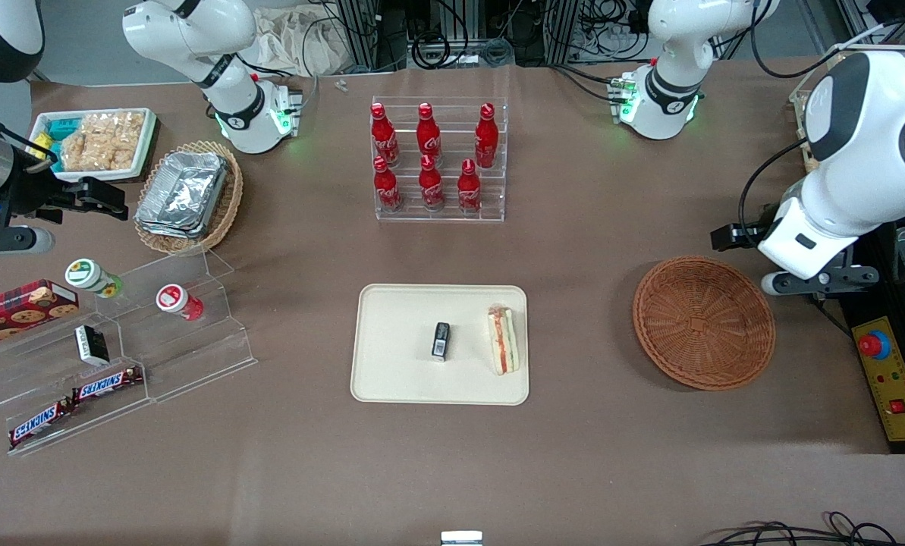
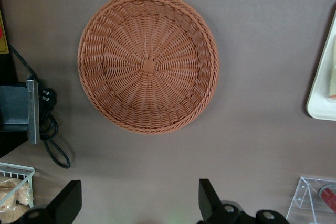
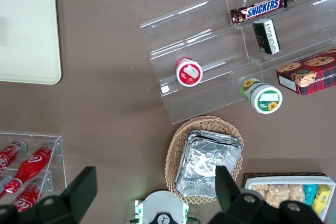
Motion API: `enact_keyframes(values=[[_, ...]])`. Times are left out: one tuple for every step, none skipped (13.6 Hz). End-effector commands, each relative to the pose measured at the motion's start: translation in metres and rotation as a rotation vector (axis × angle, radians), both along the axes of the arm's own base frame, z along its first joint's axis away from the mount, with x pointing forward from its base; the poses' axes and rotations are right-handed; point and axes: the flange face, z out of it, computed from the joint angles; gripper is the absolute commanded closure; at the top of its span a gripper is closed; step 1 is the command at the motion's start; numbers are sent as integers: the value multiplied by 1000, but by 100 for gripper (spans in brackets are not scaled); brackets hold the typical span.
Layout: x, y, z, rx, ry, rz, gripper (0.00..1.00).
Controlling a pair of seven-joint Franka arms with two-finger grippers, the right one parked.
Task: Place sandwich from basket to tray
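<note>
The sandwich lies on the cream tray, at the tray's end toward the working arm. Beside it on the tray stands a small black packet. The reddish-brown basket is empty. My left gripper hovers above the table beside the basket's rim, a little farther from the front camera than the basket, open and empty. In the left wrist view the open gripper has the empty basket ahead of it, and a strip of the tray and sandwich shows.
A clear rack of red cola bottles stands farther from the front camera than the tray. A tan basket of foil containers, a white snack tray and a clear stepped shelf lie toward the parked arm's end. A yellow control box sits by the basket.
</note>
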Motion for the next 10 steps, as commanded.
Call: enact_keyframes(values=[[-21, -11, -1, -1, -12, -33, 0], [-23, -13, -2, 0, -15, -39, 0], [-23, -7, -1, 0, -10, -29, 0], [-23, -3, 2, -3, -7, -44, 0], [-18, -1, 10, -13, -16, -81, 0], [-11, 2, 21, -24, -17, -109, 0], [-2, 3, 26, -38, 5, -141, 0], [6, 4, 30, -50, 27, -150, 0], [10, 4, 31, -66, 52, -151, 0], [11, 10, 32, -82, 66, -137, 0]])
